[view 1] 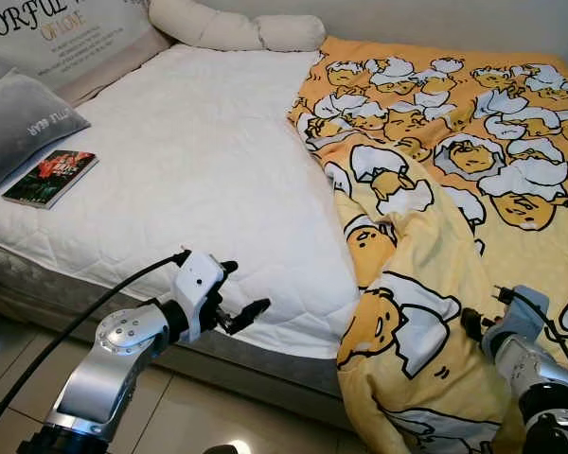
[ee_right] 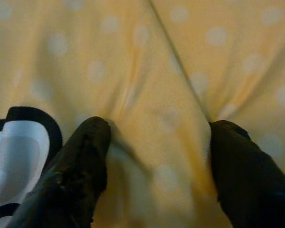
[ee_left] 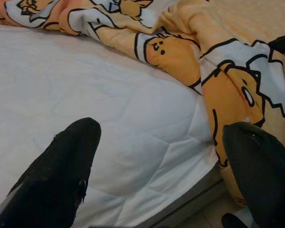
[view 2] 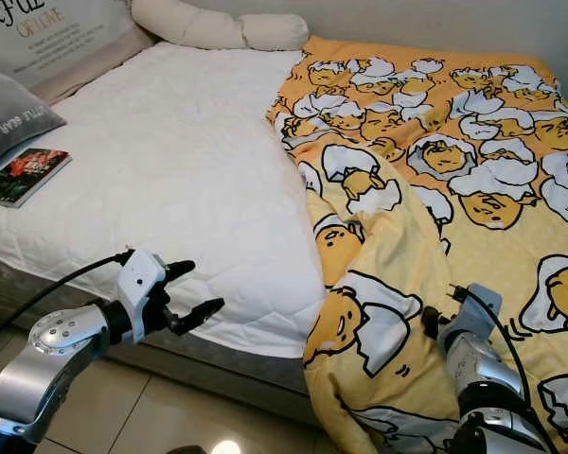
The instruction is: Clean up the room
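— Yellow duvet (view 1: pixel 454 180), printed all over with a cartoon egg-yolk figure, covers only the right half of the bed in the left eye view; where does that leave the job?

— Early, I'd judge. The white quilted mattress (view 1: pixel 199 161) lies bare on the left, the duvet is bunched along its middle and spills over the foot edge, and a book (view 1: pixel 50 177) lies near the grey cushion (view 1: pixel 24 118). Spreading the cover and putting the book away both look undone.

— Any writing?

— The grey cushion carries small white lettering, too small to read surely. The big pillow (view 1: pixel 62 38) behind it shows parts of words, something like "ORFUL" and "ON LOVE". The book's cover is red and dark; its title is illegible.

— And the right eye view?

— Same scene. The left gripper (view 2: pixel 191 288) hangs off the mattress's foot edge, fingers spread apart and holding nothing. The right gripper (view 2: pixel 434 323) sits against the duvet where it lies on the bed near the foot edge.

— Left wrist view?

— Two black fingers (ee_left: pixel 61 166) stand wide apart with white mattress between them and the duvet's edge beyond.

— Right wrist view?

— Fingers (ee_right: pixel 80 166) parted and pressed against yellow, pale-dotted fabric that ridges up between them; not closed on it yet.
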Controlling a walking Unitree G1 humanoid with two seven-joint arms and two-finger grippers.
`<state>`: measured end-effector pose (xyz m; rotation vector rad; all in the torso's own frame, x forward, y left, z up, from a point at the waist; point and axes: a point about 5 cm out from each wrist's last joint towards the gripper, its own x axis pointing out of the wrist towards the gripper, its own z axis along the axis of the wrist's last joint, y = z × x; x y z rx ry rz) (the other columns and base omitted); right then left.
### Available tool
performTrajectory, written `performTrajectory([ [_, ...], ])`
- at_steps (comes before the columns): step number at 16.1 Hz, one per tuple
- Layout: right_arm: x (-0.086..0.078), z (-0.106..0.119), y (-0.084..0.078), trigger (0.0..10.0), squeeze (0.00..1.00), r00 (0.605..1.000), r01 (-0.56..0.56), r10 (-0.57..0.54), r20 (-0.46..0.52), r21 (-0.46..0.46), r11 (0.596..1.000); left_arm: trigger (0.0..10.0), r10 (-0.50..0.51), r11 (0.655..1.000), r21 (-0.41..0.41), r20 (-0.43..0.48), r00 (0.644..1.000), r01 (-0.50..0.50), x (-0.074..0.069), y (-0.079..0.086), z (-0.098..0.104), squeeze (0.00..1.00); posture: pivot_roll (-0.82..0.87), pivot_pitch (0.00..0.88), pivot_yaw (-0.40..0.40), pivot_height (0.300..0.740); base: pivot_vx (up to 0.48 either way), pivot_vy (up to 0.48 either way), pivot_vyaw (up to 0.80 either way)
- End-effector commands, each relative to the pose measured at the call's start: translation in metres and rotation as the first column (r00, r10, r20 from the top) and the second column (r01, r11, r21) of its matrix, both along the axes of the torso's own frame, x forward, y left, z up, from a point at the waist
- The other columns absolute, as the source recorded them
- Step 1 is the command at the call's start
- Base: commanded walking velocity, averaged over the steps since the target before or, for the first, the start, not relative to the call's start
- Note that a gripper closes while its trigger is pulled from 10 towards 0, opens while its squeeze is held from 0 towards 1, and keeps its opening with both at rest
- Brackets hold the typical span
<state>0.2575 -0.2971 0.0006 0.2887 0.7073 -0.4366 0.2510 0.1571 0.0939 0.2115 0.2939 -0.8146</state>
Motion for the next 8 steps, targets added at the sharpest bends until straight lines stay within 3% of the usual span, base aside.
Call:
performTrajectory([
  [1, 0.0039, 0.0003, 0.0041, 0.0, 0.0, 1.0, -0.009, 0.008, 0.016, 0.024, 1.0, 10.0, -0.013, 1.0, 0.006, -0.001, 1.0, 0.013, -0.0015, 0.0, 0.0023, 0.0, 0.12, 0.0, 0.071, 0.74, 0.0, 0.0, 0.0],
  [8, -0.0013, -0.0058, 0.0047, 0.0, 0.0, 1.0, -0.02, 0.02, 0.0, 0.029, 0.999, 10.0, -0.045, 0.999, 0.012, -0.028, 0.999, 0.045, -0.0052, 0.0003, 0.0011, 0.0, 0.12, 0.0, 0.076, 0.74, 0.0, 0.0, 0.0],
])
